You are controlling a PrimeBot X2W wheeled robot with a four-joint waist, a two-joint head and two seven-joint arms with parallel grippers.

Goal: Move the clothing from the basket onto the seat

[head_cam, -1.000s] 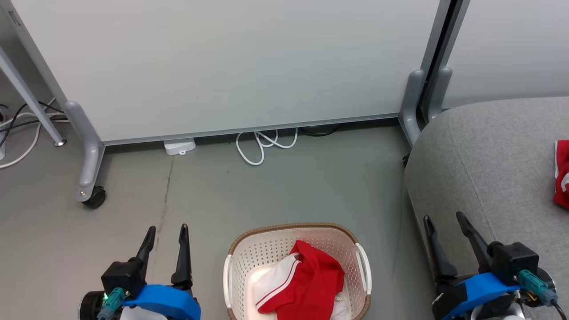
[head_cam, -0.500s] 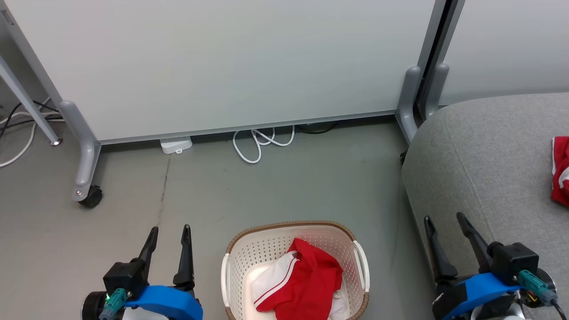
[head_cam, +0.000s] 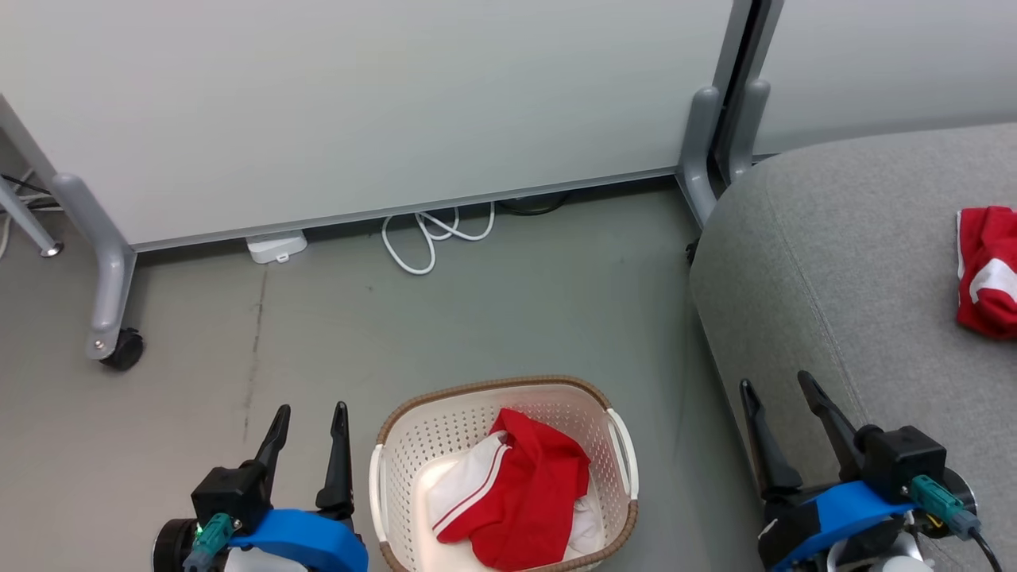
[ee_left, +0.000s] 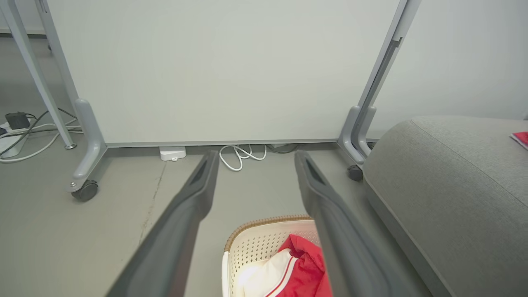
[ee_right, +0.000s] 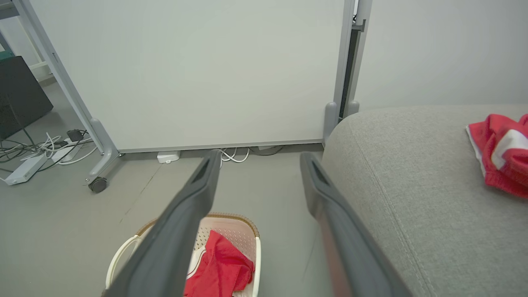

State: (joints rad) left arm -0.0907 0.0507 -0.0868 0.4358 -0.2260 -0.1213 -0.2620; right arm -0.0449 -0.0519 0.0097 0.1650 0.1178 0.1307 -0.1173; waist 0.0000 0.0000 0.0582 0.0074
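On the grey floor (head_cam: 508, 318) in front of the robot, the cream basket (head_cam: 493, 384) holds 1 crumpled red-and-white garment (head_cam: 524, 496), while another red garment (head_cam: 985, 270) already lies on the grey seat (head_cam: 858, 262) to the right. Compared with a second ago, the whole head view has slid leftward, so the camera has turned toward the seat and the things themselves have not moved. The left gripper (head_cam: 311, 407) and right gripper (head_cam: 775, 380) both stand wide and empty, so I judge the basket garment is yet to be picked.
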